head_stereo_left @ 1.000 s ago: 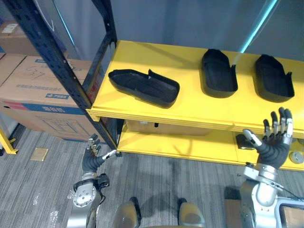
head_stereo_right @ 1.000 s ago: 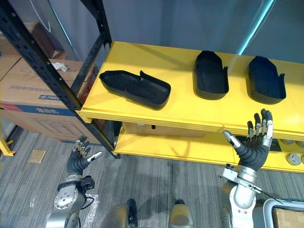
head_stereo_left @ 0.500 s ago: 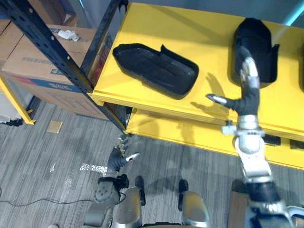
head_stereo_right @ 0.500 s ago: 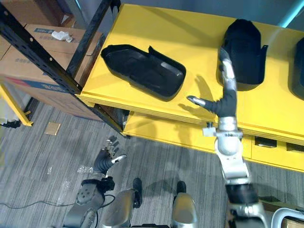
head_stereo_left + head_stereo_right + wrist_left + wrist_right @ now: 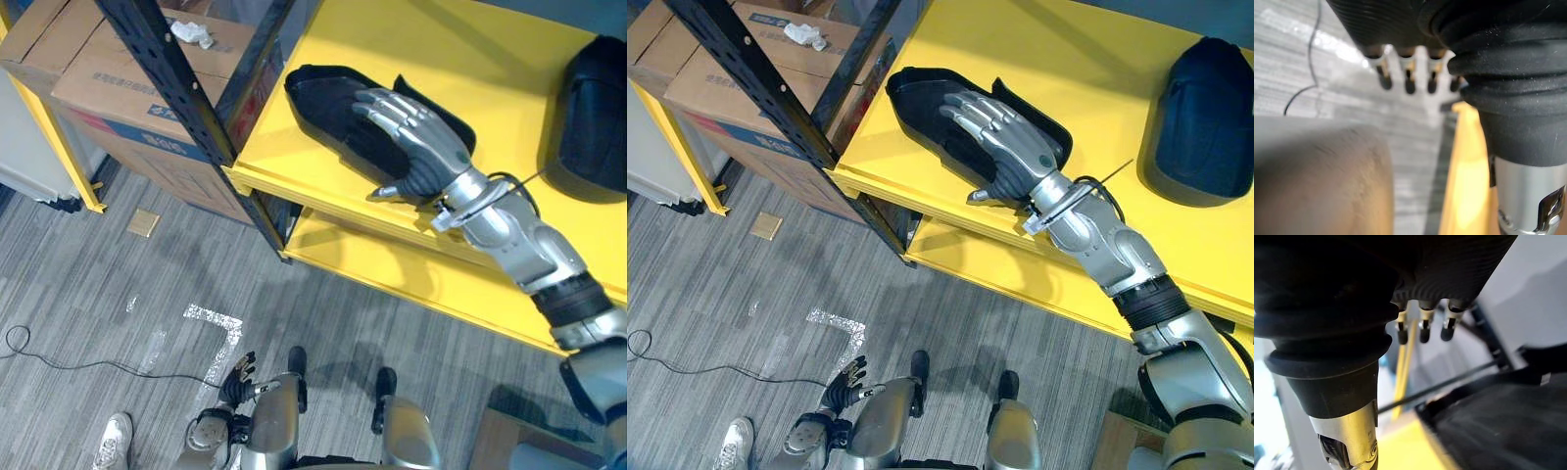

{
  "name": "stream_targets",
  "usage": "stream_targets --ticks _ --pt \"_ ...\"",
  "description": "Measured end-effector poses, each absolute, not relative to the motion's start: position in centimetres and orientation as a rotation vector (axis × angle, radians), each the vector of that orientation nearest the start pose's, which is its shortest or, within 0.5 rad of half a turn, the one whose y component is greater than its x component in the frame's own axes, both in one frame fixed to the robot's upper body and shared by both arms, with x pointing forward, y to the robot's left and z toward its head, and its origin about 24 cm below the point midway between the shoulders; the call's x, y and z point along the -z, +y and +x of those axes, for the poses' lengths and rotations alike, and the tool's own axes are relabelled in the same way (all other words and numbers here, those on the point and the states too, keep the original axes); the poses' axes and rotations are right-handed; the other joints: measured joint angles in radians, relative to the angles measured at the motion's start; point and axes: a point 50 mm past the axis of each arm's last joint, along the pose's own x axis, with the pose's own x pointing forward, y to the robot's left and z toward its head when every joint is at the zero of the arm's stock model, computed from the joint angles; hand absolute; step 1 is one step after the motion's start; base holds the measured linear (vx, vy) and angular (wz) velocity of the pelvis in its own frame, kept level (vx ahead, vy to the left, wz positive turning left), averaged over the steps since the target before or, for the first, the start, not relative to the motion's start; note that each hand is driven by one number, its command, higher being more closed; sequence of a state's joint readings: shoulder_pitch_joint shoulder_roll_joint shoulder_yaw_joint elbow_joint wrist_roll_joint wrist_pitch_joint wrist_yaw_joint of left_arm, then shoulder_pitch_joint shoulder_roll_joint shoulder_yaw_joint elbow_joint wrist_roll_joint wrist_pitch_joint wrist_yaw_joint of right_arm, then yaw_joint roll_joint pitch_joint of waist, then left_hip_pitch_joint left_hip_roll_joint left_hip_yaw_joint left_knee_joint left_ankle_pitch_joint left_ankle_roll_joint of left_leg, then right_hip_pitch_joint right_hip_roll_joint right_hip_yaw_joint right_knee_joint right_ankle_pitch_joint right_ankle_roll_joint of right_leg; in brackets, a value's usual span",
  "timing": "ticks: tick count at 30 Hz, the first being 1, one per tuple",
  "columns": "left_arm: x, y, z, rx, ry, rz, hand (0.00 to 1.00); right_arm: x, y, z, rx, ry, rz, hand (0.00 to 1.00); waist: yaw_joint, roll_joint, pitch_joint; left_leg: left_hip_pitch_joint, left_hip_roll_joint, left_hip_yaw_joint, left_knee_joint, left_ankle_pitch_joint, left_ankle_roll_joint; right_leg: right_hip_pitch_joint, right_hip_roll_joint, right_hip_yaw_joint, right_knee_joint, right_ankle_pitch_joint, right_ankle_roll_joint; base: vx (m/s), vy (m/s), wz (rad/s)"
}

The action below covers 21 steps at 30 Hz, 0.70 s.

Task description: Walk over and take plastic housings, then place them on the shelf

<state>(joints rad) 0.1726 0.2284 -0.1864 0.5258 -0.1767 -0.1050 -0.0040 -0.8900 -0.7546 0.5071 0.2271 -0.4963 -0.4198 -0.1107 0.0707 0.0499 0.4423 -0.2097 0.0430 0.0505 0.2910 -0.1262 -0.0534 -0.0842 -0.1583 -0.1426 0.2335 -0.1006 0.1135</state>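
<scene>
**Fingers [image 5: 972, 110] of the right hand held open above the long housing [image 5: 917, 96]**

Fingers are straight and slightly spread above the open top of the long black plastic housing, their dark tips towards its left end. The right hand [image 5: 1007, 149] covers the middle of the housing, so that part of the hollow is hidden. The thumb juts out on the near side, just beside the housing's wall; whether it touches the wall cannot be told. The right wrist view shows the fingertips straight, against a pale grey background, with the dark housing off to the lower right.

The long housing lies at the left end of the upper yellow shelf [image 5: 1087, 59], close to its near edge. A second housing [image 5: 1205, 117] lies further right on the same shelf, well apart, and is cut off by the picture edge.

The left hand [image 5: 844, 380] hangs low over the grey floor, its fingers straight and relaxed, holding nothing.

A black rack upright [image 5: 752, 80] crosses in front of cardboard boxes [image 5: 98, 83] on the left. A person's shoe [image 5: 733, 446] shows at the near left, partly cut off.
</scene>
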Motion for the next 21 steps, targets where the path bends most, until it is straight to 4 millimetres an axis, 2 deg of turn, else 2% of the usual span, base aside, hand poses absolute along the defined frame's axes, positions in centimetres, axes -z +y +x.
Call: stream_targets --ticks 4,9,15,16,21 --pt "9.9 19.3 15.8 0.035 0.631 0.085 0.00 -24.0 -12.4 33.5 -0.411 -0.882 -1.415 0.00 0.003 0.008 0.006 -0.001 0.000 -0.015 0.006 0.000 0.000 0.011 0.000 -0.019 0.000 0.000 0.000 -0.02 -0.005 0.08" --pt "10.2 19.3 15.6 0.040 0.644 0.099 0.00 -24.1 -13.2 34.4 -0.368 -0.729 -1.449 0.00 0.004 0.023 0.025 -0.002 0.009 -0.009 0.013 -0.001 0.000 0.011 0.006 -0.018 -0.002 0.001 0.002 -0.04 -0.007 -0.03" --pt "10.2 19.2 15.6 0.040 0.635 0.098 0.00 -23.9 -13.8 35.2 -0.314 -0.600 -1.412 0.00 0.004 0.026 0.029 0.000 0.017 0.001 0.012 0.000 -0.002 0.005 0.011 -0.009 -0.003 0.003 0.002 -0.01 -0.012 -0.06" --pt "10.1 19.2 15.6 0.039 0.634 0.099 0.00 -23.8 -13.8 35.3 -0.297 -0.587 -1.390 1.00 0.003 0.026 0.029 0.000 0.017 0.003 0.011 0.001 -0.002 0.004 0.011 -0.007 -0.002 0.003 0.002 0.01 0.000 -0.05" --pt "10.1 19.2 15.7 0.029 0.630 0.099 0.00 -23.3 -13.8 35.6 -0.246 -0.550 -1.319 1.00 0.003 0.027 0.029 0.016 0.012 0.014 -0.009 0.012 -0.002 0.002 0.005 0.005 -0.001 0.005 0.005 0.00 0.006 -0.06"
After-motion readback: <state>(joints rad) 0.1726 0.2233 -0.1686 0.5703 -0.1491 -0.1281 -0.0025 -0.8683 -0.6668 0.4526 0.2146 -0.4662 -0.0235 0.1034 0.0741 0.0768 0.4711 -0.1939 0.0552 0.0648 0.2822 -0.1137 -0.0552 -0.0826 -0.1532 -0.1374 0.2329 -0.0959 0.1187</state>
